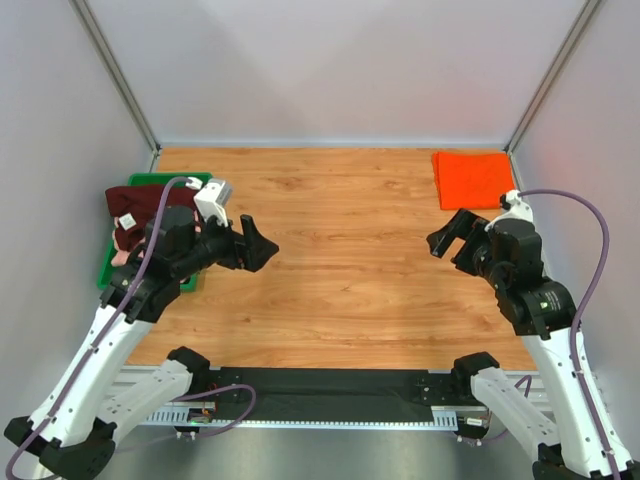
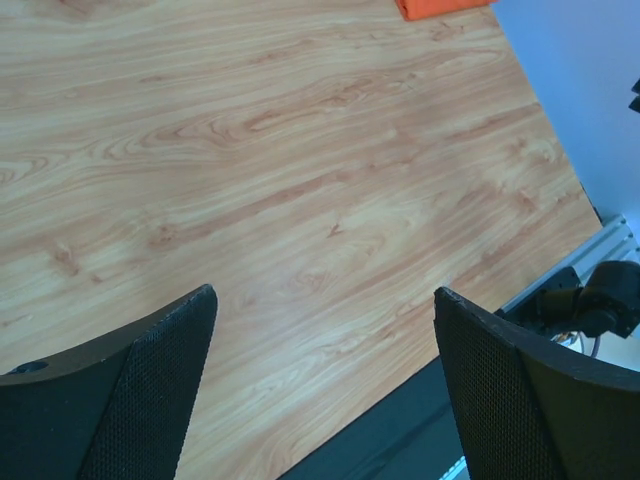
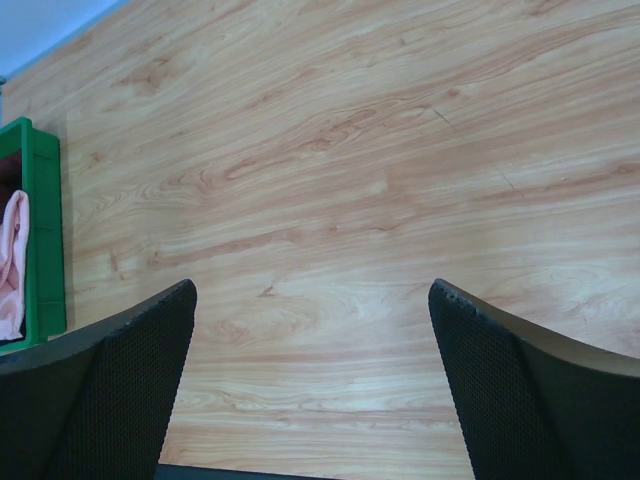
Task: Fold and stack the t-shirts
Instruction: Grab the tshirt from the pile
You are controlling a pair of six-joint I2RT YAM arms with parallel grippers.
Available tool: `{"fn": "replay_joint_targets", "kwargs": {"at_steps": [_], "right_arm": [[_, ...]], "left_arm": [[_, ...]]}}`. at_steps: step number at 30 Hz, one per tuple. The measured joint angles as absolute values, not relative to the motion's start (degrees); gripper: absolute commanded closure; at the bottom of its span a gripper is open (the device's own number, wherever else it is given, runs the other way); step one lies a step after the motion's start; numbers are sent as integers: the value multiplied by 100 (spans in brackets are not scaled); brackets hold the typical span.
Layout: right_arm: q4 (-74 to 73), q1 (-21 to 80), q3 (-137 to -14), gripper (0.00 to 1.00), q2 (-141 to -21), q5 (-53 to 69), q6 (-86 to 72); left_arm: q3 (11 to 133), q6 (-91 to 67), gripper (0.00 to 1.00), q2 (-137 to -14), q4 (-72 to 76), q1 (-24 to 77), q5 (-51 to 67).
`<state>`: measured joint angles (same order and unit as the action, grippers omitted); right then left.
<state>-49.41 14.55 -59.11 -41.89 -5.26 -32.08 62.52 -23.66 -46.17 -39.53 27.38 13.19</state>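
Note:
A folded bright orange t-shirt (image 1: 472, 178) lies flat at the table's far right; a corner of it shows in the left wrist view (image 2: 440, 8). A crumpled dark maroon t-shirt (image 1: 135, 212) lies in the green tray at the left, with salmon-pink cloth (image 1: 120, 257) under it; the pink cloth also shows in the right wrist view (image 3: 12, 265). No blue shirt is in view. My left gripper (image 1: 258, 244) is open and empty above bare wood, right of the tray. My right gripper (image 1: 448, 234) is open and empty above bare wood, in front of the orange shirt.
The green plastic tray (image 1: 108, 270) stands at the table's left edge, also in the right wrist view (image 3: 45, 240). Grey walls close in the back and both sides. A black rail (image 1: 330, 385) runs along the near edge of the wooden table (image 1: 340, 260).

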Motion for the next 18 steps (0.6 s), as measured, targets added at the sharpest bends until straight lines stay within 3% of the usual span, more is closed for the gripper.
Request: {"fn": "replay_joint_targets", "kwargs": {"at_steps": [8, 18], "right_arm": [[-4713, 1455, -5830, 0, -4141, 71, -3470], [-4558, 1455, -5682, 0, -3962, 692, -3465]], "left_arm": [[7039, -2493, 6, -5774, -4268, 2512, 298], [8512, -2381, 10, -7776, -4550, 69, -1457]]}}
